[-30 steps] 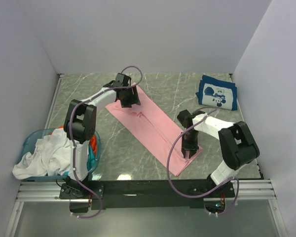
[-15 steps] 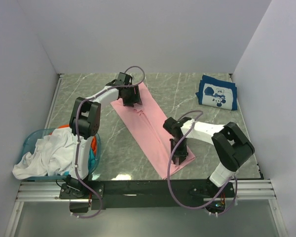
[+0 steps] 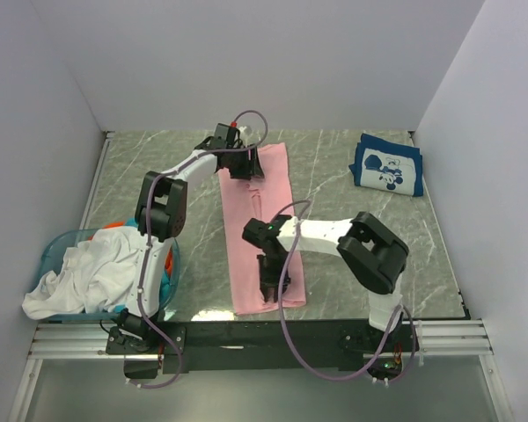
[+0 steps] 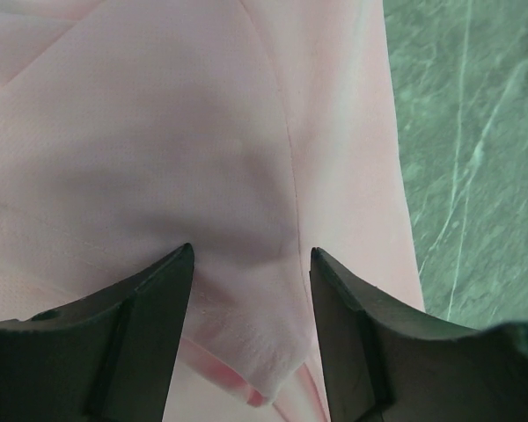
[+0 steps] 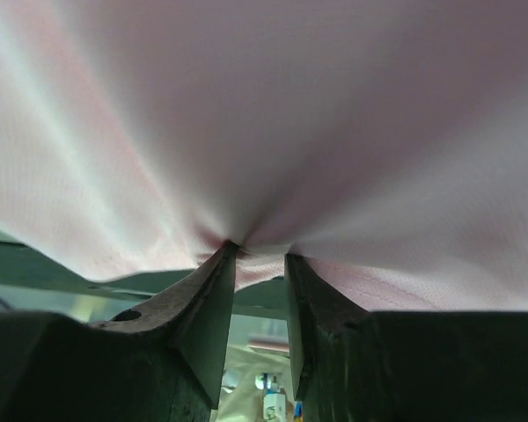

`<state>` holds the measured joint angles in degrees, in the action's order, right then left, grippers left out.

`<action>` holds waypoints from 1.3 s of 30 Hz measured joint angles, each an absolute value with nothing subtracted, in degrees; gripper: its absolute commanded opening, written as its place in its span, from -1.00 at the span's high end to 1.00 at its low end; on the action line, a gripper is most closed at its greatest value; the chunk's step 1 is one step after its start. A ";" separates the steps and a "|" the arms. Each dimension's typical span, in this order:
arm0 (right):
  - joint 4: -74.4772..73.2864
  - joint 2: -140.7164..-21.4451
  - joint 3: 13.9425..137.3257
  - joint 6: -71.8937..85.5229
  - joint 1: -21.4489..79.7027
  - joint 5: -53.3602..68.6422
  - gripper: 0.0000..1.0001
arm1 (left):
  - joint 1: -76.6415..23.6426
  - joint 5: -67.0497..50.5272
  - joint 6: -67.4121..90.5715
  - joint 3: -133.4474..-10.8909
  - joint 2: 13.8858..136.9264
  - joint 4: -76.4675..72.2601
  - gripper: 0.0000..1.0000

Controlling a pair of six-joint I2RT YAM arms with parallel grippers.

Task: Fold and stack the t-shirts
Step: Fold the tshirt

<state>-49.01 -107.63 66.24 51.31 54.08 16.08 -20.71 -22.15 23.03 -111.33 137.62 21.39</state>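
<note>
The right gripper (image 5: 258,251) is nearly closed, its two fingers pinching a small tuck of the pink t-shirt (image 5: 290,105). The cloth fans out taut from the pinch. From above, this gripper sits at the near end of the shirt, close to the front edge of the table (image 3: 422,255), with the right arm reaching across in front of the left.

The left gripper (image 4: 252,255) has its fingers set wide apart with the same pink cloth lying beneath them, not gripped. A sewn seam runs away from the gap. It is at the far end of the shirt, toward the back wall.

Between the two grippers the pink shirt lies as a long narrow strip on the middle of the table, running from far to near, flat apart from a few creases near the far end.

A navy t-shirt (image 3: 387,164) with a white print lies folded at the far right corner, well apart from the pink one.

At the near left a blue basket (image 3: 51,255) holds a rumpled white t-shirt (image 3: 84,277) that spills over the rim, with bits of orange and teal cloth showing beside it.
</note>
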 measured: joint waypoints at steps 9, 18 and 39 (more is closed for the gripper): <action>-47.77 -111.55 72.71 52.47 56.14 16.27 0.19 | -20.88 -25.71 22.20 -116.05 141.29 18.63 -0.27; -51.77 -100.44 69.89 51.35 56.12 7.81 -0.05 | -21.04 -25.67 26.13 -114.32 138.80 15.66 -0.32; -49.25 -86.48 52.47 44.07 48.07 4.78 -0.10 | -27.24 -11.25 27.97 -63.05 81.28 20.23 -0.30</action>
<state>-49.25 -86.48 52.47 44.07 48.07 4.78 -27.24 -11.25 27.97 -63.05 81.28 20.23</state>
